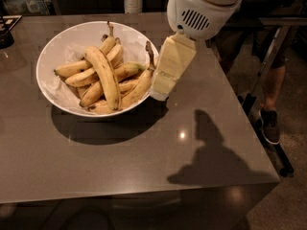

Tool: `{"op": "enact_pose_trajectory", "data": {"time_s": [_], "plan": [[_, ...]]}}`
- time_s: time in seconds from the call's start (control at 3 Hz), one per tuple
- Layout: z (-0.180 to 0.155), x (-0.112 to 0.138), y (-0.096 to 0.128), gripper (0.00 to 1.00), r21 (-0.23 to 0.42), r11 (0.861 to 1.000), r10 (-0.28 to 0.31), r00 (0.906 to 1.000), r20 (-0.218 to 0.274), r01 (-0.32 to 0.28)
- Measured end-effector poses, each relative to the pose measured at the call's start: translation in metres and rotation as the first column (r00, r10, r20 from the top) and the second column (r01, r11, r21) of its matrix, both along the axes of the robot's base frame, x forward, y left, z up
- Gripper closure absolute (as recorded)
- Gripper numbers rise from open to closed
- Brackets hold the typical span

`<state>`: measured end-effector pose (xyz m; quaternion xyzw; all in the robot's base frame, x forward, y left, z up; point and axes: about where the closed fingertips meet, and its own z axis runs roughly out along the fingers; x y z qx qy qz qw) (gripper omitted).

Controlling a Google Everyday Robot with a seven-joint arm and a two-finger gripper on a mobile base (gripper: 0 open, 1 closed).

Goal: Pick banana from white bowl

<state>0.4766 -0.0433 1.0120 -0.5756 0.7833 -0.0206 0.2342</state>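
Observation:
The white bowl [57, 49] sits on the grey table at the back left and holds several yellow bananas. The banana [105, 75], the longest and thickest, lies on top of the pile, running from upper left to lower right. My gripper [160, 91] hangs from the white arm at the top right. Its cream-coloured end is at the bowl's right rim, next to a banana that leans on that rim. The gripper is apart from the long banana, to its right.
The grey table [144, 166] has its right edge near the arm and its front edge below. A person's leg and shoe [269, 123] stand on the floor at the right. A dark object [5, 32] sits at the far left.

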Motion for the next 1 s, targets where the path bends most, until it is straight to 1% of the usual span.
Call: {"op": "enact_pose_trajectory", "data": {"time_s": [0.33,0.67,1.0], "plan": [[-0.012,0.009,0.02,0.0,-0.038,0.998,-0.059,0.9981,-0.016,0.059],[-0.011,0.009,0.02,0.0,-0.038,0.997,-0.063,0.9979,-0.012,0.063],[-0.011,0.014,0.031,0.0,-0.017,0.995,-0.094,0.9956,-0.008,0.094]]}}
